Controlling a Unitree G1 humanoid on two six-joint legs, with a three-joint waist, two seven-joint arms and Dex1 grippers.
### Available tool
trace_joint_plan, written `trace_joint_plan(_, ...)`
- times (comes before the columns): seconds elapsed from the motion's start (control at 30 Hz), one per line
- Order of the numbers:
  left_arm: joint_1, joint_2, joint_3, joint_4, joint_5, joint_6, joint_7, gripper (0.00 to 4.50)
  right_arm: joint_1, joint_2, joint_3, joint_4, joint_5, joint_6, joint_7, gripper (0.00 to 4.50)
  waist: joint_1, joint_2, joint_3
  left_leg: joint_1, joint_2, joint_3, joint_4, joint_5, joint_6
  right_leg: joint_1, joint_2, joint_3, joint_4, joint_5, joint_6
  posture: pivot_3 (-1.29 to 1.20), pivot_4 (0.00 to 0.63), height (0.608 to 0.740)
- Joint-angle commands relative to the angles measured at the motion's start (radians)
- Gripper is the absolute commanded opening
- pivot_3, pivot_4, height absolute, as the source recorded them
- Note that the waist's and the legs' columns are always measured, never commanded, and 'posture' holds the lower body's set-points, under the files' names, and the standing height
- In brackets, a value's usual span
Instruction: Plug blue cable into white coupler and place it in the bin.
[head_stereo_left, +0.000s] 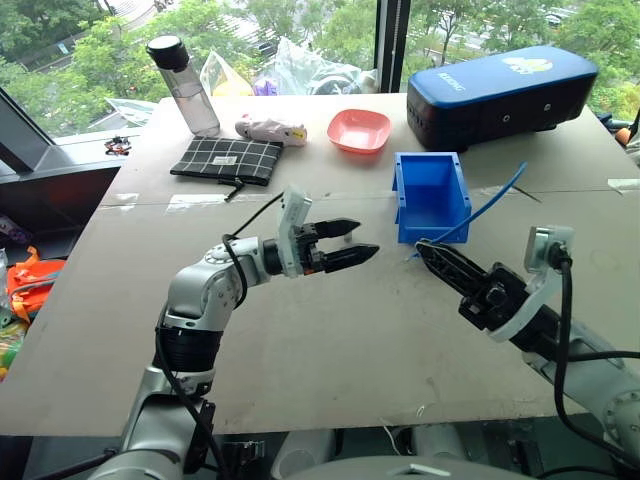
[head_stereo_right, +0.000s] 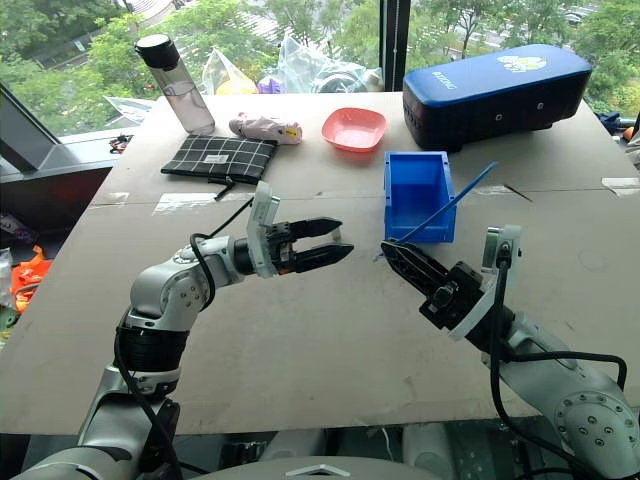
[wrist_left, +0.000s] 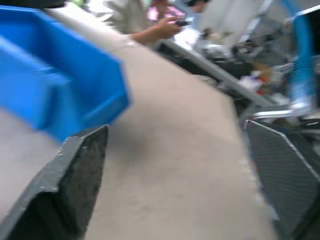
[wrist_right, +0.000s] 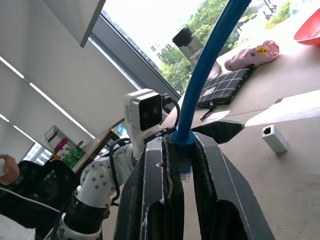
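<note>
My right gripper (head_stereo_left: 424, 248) is shut on the blue cable (head_stereo_left: 487, 207) near its plug end. The cable rises from the fingers and slants back over the right of the bin (head_stereo_left: 404, 198). In the right wrist view the clear plug (wrist_right: 186, 173) sits between the closed fingers. My left gripper (head_stereo_left: 366, 239) hangs open and level above the table, left of the bin, pointing at the right gripper, with nothing between its fingers. The white coupler (wrist_right: 275, 138) lies on the table just past the left gripper's fingertips (wrist_right: 222, 129), apart from them.
Behind the bin stand a pink bowl (head_stereo_left: 358, 130) and a large dark-blue case (head_stereo_left: 500, 95). A water bottle (head_stereo_left: 185, 85), a checked pouch (head_stereo_left: 225, 160) and a pink toy (head_stereo_left: 270, 128) lie at the back left. A person's hand (wrist_left: 155, 31) shows beyond the table.
</note>
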Motion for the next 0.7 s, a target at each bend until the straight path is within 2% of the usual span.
trace_joint_plan(0.03, -0.014, 0.001, -0.016, 0.084, 0.157, -0.176, 0.092, 4.45, -0.004, 0.006, -0.032, -0.011, -0.014, -0.027, 0.022, 0.00, 0.003, 0.000, 0.000, 0.000, 0.000, 0.000, 0.000, 0.000, 0.000, 0.000, 0.000, 0.000, 0.000, 0.000, 0.000, 0.00, 0.150, 0.737)
trace_joint_plan(0.2, -0.069, -0.039, -0.074, 0.240, 0.288, -0.330, 0.116, 4.45, -0.026, 0.012, -0.024, 0.002, -0.030, -0.024, 0.023, 0.00, 0.002, 0.000, 0.000, 0.000, -0.001, 0.000, 0.000, 0.000, 0.000, 0.000, -0.001, 0.000, 0.000, 0.000, 0.000, 0.00, 0.150, 0.737)
trace_joint_plan(0.43, -0.202, -0.093, -0.127, 0.570, 0.408, -0.529, 0.098, 4.45, -0.032, 0.009, -0.031, -0.008, -0.039, -0.024, 0.011, 0.00, -0.001, -0.001, 0.000, -0.001, -0.001, 0.000, 0.000, 0.000, 0.000, 0.000, -0.001, -0.001, 0.000, 0.000, 0.000, 0.00, 0.150, 0.737)
trace_joint_plan(0.57, -0.282, -0.099, -0.128, 0.751, 0.442, -0.620, 0.054, 3.24, -0.010, 0.004, -0.040, -0.036, -0.042, -0.029, -0.004, 0.00, -0.003, -0.001, 0.000, -0.001, -0.002, 0.000, 0.000, 0.000, 0.000, 0.000, -0.001, -0.001, 0.000, 0.000, 0.000, 0.00, 0.150, 0.737)
trace_joint_plan(0.7, -0.330, -0.092, -0.130, 0.865, 0.461, -0.692, -0.013, 1.50, 0.010, 0.003, -0.046, -0.056, -0.046, -0.039, -0.019, 0.00, -0.003, -0.001, 0.000, -0.001, -0.002, -0.001, 0.000, 0.000, 0.000, 0.000, -0.001, -0.001, 0.000, 0.000, 0.000, 0.00, 0.150, 0.737)
